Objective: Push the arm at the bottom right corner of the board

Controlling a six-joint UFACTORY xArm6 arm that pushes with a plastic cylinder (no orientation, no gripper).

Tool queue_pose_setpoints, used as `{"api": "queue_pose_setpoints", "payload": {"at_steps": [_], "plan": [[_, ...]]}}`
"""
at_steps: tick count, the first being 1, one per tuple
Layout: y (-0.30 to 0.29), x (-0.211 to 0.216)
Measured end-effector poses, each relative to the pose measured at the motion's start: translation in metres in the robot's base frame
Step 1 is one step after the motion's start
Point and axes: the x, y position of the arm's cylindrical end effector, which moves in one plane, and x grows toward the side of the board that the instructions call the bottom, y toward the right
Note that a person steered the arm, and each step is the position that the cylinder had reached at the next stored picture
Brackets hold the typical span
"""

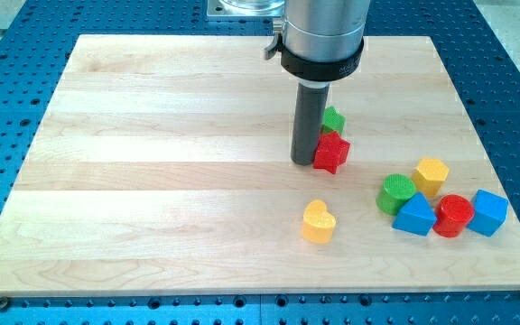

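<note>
My tip [305, 162] rests on the wooden board [152, 181] a little right of its middle. A red star block [332, 153] touches the tip's right side. A green star block [333, 119] sits just above the red one, partly hidden by the rod. A yellow heart block [318, 222] lies below the tip. Toward the view's bottom right stands a cluster: a green cylinder [395, 193], a yellow hexagon block [431, 175], a blue triangle block [415, 217], a red cylinder [454, 215] and a blue cube [488, 212].
The board lies on a blue perforated table [7, 54]. The arm's silver housing [325, 32] hangs over the board's top edge.
</note>
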Motion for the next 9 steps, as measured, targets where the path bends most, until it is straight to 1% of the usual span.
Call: {"api": "queue_pose_setpoints", "payload": {"at_steps": [1,2,3,4,5,6,7,8,9], "plan": [[-0.001,0.014],[-0.042,0.011],[-0.06,-0.081],[-0.006,-0.15],[0.089,-0.161],[0.192,-0.15],[0.255,-0.109],[0.273,-0.047],[0.279,0.024]]}}
